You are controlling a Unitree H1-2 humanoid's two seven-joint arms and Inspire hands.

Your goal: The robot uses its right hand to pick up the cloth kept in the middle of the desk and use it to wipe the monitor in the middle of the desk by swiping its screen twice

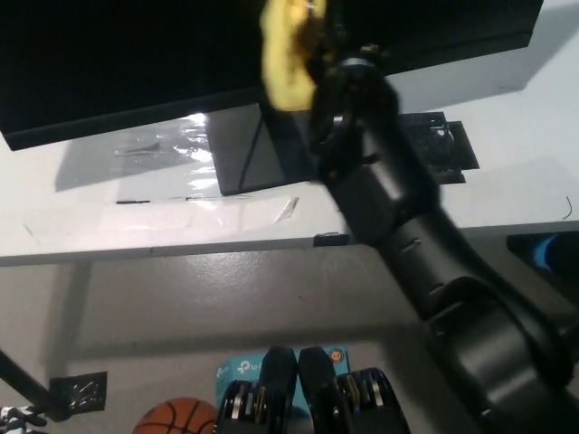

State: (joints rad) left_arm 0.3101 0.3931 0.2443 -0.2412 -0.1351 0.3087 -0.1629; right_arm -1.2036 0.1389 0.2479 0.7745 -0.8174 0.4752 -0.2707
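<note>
I have the black right hand (327, 41) raised at the top of the view, closed around the yellow cloth (286, 56), which hangs bunched against the dark screen of the monitor (136, 54). My arm reaches up across the monitor's stand (249, 154), hiding part of it. The stand sits on the white desk (109, 221), and a dark flat pad (439, 149) lies to its right. On the floor below, an orange basketball (176, 416) shows.

Office (desk (507, 194), monitor (109, 72))
</note>
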